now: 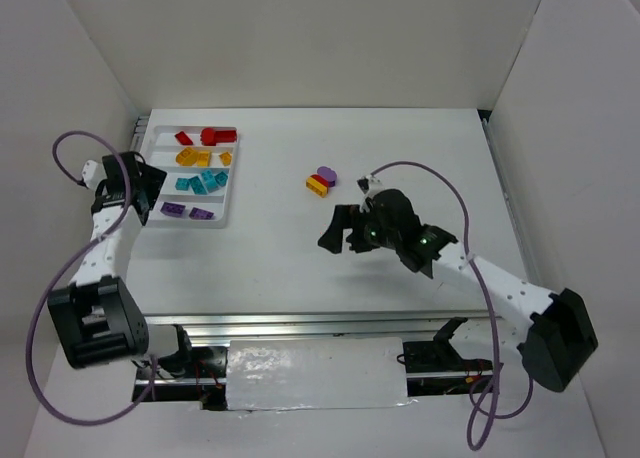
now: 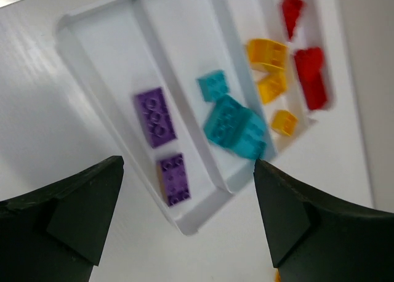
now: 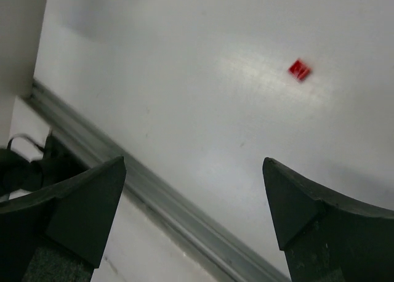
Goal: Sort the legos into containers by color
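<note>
From above, you see the white tray [image 1: 165,136] at the far left of the tabletop [image 1: 420,158], its four containers sorted by color: red legos [image 1: 210,135] in the farthest row, then yellow-orange, teal, and purple nearest you. A purple brick [image 1: 326,174] and a yellow-and-red brick [image 1: 317,186] lie touching mid-tabletop, near your right fingers [image 1: 335,233]. Your left wrist view has the left fingers [image 2: 74,208] spread wide and empty over the tray's purple and teal rows. Your right wrist view shows the right fingers equally wide, holding nothing, above the tabletop, where one small red piece [image 3: 299,69] lies alone.
</note>
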`<state>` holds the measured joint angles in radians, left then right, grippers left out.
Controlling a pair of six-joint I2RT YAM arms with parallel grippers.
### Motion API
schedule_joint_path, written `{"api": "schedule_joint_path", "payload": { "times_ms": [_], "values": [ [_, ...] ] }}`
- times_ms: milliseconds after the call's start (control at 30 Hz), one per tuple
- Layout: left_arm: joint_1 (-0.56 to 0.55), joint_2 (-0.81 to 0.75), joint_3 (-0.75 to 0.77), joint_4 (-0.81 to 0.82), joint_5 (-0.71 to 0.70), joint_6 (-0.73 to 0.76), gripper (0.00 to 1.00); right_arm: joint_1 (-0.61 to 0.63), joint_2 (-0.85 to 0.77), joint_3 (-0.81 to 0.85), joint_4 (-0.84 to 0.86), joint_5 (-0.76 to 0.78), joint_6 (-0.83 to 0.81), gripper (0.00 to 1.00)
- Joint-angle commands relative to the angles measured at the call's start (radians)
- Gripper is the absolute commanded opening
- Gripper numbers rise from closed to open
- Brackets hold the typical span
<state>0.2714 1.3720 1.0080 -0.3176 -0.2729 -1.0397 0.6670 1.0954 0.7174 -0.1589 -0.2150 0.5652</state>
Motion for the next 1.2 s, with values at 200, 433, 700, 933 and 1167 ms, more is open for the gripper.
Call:
{"api": "schedule_joint_path", "payload": {
  "times_ms": [200, 433, 700, 933, 1167],
  "values": [
    [-0.086, -0.389, -0.017, -0.023, 0.549, 0.399, 0.99, -0.014, 0.706, 0.733, -0.404, 0.405, -0.270, 1.00],
    [-0.168, -0.557, -0.127, -0.114, 0.605, 0.623, 0.99, -0.081, 1.031, 1.172, -0.507, 0.559, -0.309, 1.00],
    [-0.172, -0.574, -0.143, -0.124, 0.656, 0.641, 0.99, -0.172, 1.070, 1.185, -0.386, 0.226, -0.365, 1.00],
    [-0.172, -0.574, -0.149, -0.114, 0.699, 0.650, 0.99, -0.179, 1.172, 1.295, -0.482, 0.123, -0.617, 1.00],
    [-0.172, -0.562, -0.149, -0.109, 0.733, 0.656, 1.00, -0.178, 1.273, 1.416, -0.525, 0.206, -0.720, 1.00]
  ]
}}
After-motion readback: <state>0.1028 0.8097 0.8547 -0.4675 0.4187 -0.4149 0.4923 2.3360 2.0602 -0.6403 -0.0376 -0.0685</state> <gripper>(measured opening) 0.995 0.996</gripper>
